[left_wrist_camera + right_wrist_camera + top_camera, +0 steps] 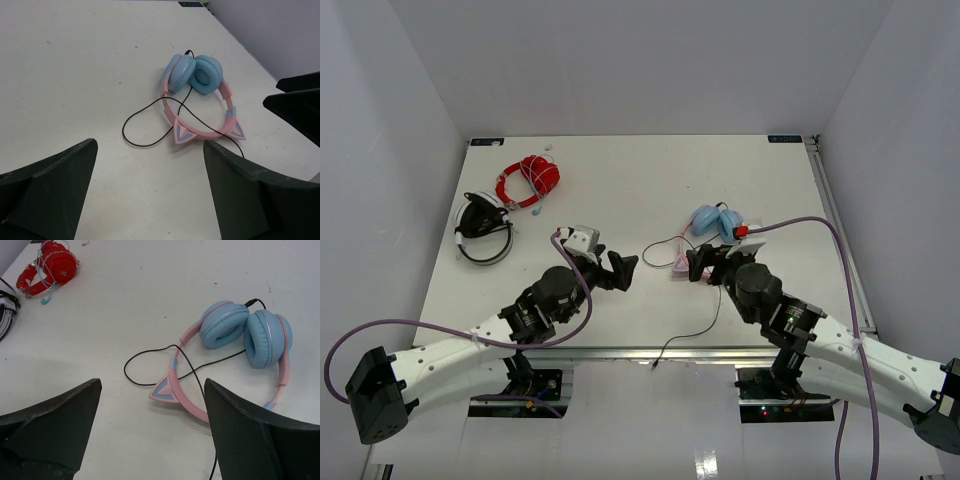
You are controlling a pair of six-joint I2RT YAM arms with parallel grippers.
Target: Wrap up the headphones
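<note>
The headphones [712, 222] lie flat right of the table's middle, with light-blue earcups [225, 324] folded together and a pink headband with cat ears [164, 390]. Their thin dark cable [124, 131] loops over the band and trails to the front edge [705, 325]. My right gripper [705, 263] is open and empty, just on the near side of the headband [152, 385]. My left gripper [622, 270] is open and empty, left of the headphones, facing them [150, 147]. Neither gripper touches them.
Red headphones and black-and-white headphones [483, 228] lie at the far left. The red pair also shows in the right wrist view [50, 265]. The right gripper's dark fingers [295, 102] show at the right of the left wrist view.
</note>
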